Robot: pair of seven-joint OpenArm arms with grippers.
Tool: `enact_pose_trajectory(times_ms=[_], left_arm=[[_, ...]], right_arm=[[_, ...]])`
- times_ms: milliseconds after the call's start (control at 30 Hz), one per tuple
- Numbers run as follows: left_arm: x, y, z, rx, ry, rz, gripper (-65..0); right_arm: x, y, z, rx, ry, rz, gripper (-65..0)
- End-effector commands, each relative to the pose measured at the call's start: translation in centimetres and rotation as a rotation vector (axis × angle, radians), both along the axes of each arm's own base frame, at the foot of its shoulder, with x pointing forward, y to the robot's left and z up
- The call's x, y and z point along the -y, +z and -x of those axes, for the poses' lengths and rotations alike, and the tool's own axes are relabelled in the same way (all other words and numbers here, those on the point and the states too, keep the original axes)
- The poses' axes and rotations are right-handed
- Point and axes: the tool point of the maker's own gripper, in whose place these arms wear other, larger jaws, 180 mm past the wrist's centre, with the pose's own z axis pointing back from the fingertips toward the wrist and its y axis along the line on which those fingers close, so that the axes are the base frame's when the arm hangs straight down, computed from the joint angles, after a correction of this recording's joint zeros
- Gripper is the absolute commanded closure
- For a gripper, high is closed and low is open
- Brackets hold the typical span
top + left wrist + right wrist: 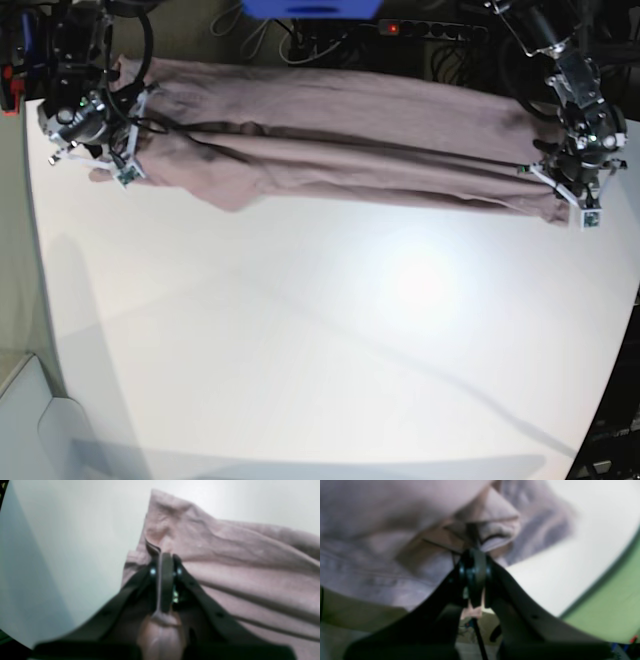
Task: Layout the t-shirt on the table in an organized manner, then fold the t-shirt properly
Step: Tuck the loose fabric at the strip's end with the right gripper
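Bright overhead glare on the table (420,275); wrist views blurred.

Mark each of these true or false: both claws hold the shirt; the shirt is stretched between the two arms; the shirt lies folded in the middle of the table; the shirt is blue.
1. Both claws grip the shirt. True: the left claw and the right claw each pinch cloth.
2. The shirt is stretched between the two arms. True.
3. The shirt lies folded mid-table. False: it spans the far part of the table, unfolded.
4. The shirt is blue. False: it is dusty pink.
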Motion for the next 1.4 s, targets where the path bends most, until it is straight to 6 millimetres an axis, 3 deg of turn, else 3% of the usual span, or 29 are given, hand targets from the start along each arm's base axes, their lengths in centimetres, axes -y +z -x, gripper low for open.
enact_pose_trajectory(times_ms=[0,133,267,667,733,800,1000,1033,1200,1367], left_arm=[[-0.7,0.5,0.0,-0.007,0.006,-0.025,-0.2],[-0.7,0.5,0.0,-0.007,0.006,-0.025,-0.2],[-0.7,0.5,0.0,-0.008,0.006,-0.026,-0.2],[-0.8,0.9,-0.2,0.001,0.004,-0.033,-0.2],[-0.8,0.9,-0.2,0.001,0.004,-0.033,-0.2],[-0.8,0.9,-0.2,0.001,0.004,-0.033,-0.2],[-0.6,0.8,-0.3,0.002,0.002,-0.029,-0.2],[-0.6,0.7,-0.3,0.001,0.002,-0.027,-0.2],[-0.4,1.1,-1.1,0.020,0.004,-0.019,-0.2],[-0.3,1.6,-2.0,0.040,0.003,-0.019,-0.2]], right_arm=[[0.3,0.1,-0.8,0.016,0.007,0.007,-8.1],[0.9,-0.4,-0.7,0.001,0.019,0.013,-24.0],[1.8,1.2,-1.5,0.043,0.028,0.049,-35.6],[2.5,5.8,-2.4,0.110,0.052,0.159,-37.7],[2.5,6.1,-2.5,0.118,0.052,0.161,-36.7],[2.2,5.9,-2.4,0.116,0.049,0.149,-31.7],[-0.8,3.8,-2.7,0.107,0.012,0.040,-1.9],[-1.2,3.3,-3.0,0.099,0.006,0.023,0.0],[-2.0,0.4,-3.8,0.023,0.010,-0.022,0.0],[-2.4,-1.2,-5.6,0.038,0.008,-0.085,0.0]])
